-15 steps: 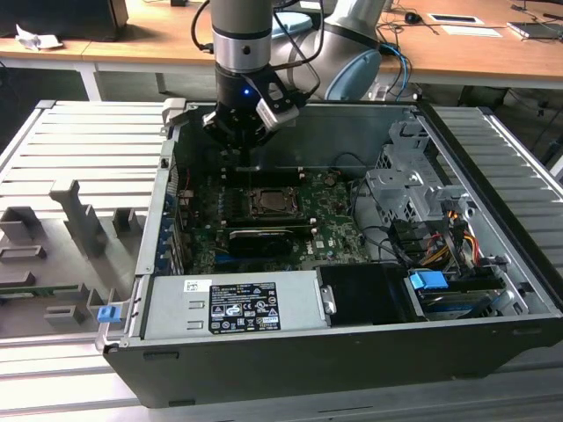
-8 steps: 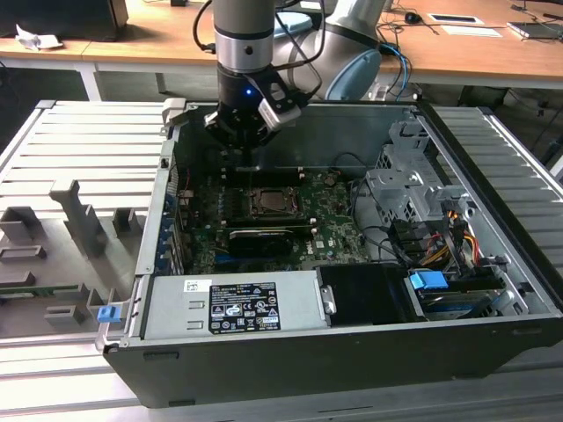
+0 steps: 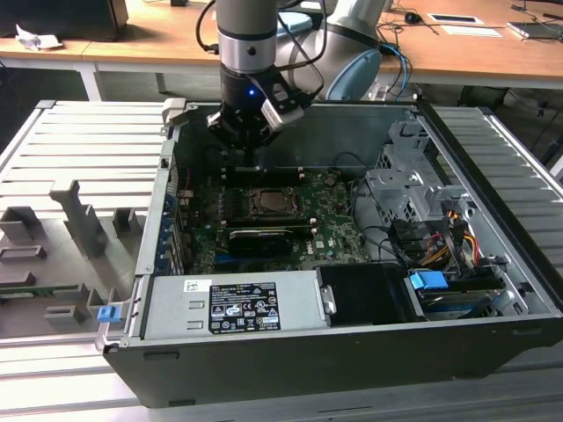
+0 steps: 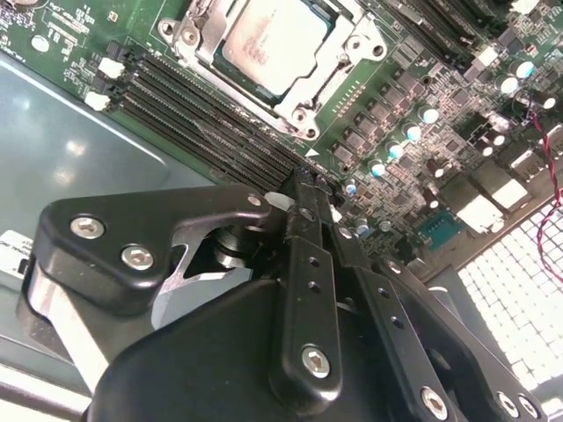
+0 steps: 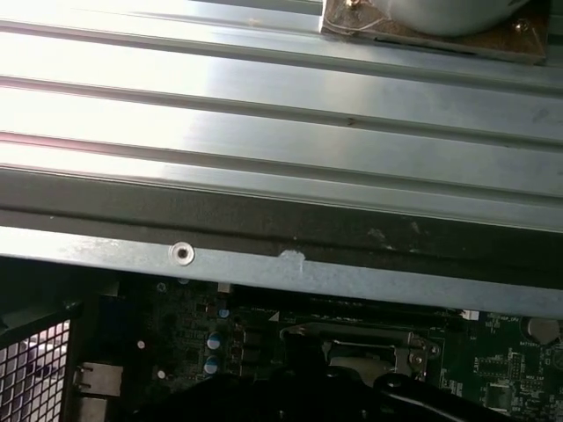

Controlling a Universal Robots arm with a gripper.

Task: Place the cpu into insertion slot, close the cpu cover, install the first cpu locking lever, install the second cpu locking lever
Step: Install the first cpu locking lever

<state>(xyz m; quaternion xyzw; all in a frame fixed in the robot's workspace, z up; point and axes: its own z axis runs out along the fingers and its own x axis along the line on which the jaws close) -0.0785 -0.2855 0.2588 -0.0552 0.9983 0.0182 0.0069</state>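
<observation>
The cpu (image 4: 274, 42) lies silvery and flat in the insertion slot (image 3: 275, 204) in the middle of the green motherboard. Around the chip the cpu cover (image 4: 297, 104) lies flat as a silvery frame. I cannot make out the locking levers. My gripper (image 4: 308, 189) hangs above the memory slots, a short way behind the socket and apart from it. In the exterior view the gripper (image 3: 251, 158) sits near the case's back wall. Its black fingers (image 4: 303, 264) meet at the tips with nothing between them. In the first wrist view part of the socket frame (image 5: 369, 350) peeks out.
The open computer case (image 3: 264, 352) stands on a ribbed metal table (image 3: 79, 132). A long black expansion card (image 3: 259, 237) sits in front of the socket. Drive cages and cables (image 3: 422, 220) fill the exterior view's right. Grey fixtures (image 3: 70, 220) stand at the left.
</observation>
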